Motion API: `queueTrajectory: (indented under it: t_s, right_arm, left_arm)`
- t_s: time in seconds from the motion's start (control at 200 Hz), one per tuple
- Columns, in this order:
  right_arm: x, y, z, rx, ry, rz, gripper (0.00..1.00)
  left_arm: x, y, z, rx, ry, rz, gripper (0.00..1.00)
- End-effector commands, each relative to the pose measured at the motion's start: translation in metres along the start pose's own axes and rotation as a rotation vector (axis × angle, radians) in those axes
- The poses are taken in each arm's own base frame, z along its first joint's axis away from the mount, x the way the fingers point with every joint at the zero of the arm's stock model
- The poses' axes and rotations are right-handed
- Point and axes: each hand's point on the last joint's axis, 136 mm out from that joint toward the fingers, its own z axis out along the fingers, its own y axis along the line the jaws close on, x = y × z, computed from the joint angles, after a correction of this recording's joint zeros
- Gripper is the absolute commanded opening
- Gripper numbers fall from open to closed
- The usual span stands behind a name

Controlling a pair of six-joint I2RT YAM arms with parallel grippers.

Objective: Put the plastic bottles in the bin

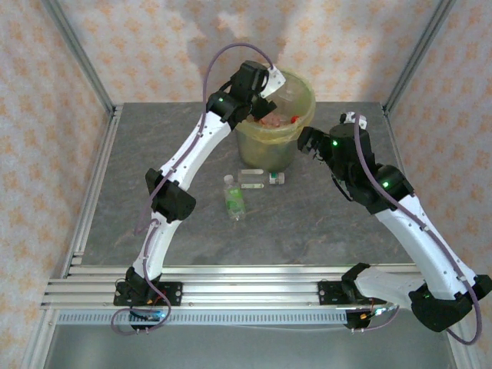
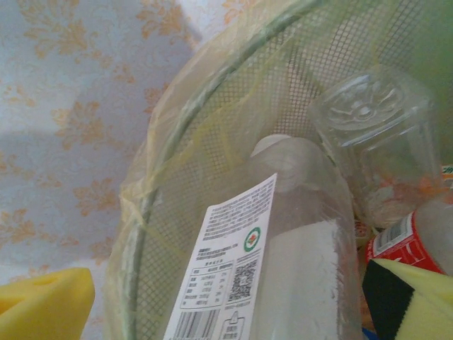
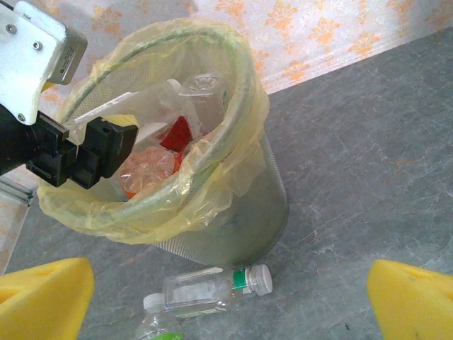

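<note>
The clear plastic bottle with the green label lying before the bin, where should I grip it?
Grip the clear plastic bottle with the green label across its labelled middle, from straight above. It lies flat on the grey table, white cap toward the yellow-lined mesh bin, bare table along both long sides, so jaws can probably close across its round body.
</note>
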Motion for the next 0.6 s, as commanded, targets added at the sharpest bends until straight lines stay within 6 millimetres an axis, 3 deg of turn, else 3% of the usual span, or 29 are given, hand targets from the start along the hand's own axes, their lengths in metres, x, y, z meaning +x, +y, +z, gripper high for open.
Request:
queueTrajectory:
  t_s: [0.0,0.31,0.43,0.455,0.596]
  right_arm:
    - [0.0,-0.006,-0.007,0.02,-0.005,-0.009,0.99]
    - [0.012,-0.004,-0.005,-0.004,0.042,-0.026,0.99]
    - [0.021,0.0,-0.003,-0.023,0.072,-0.046,0.99]
    - [0.023,0.001,-0.003,-0.025,0.077,-0.05,0.99]
    - [0.038,0.008,0.0,-0.042,0.109,-0.077,0.99]
  left_arm:
    - [-0.035,0.033,-0.052,-0.036,-0.115,-0.08,1.0]
    - [-0.055,0.093,-0.141,-0.151,-0.214,-0.263,1.0]
    - [-0.044,0.115,-0.172,-0.227,-0.212,-0.354,1.0]
    - [-0.043,0.124,-0.188,-0.252,-0.227,-0.384,1.0]
    - [-0.015,0.14,-0.223,-0.327,-0.234,-0.517,1.0]
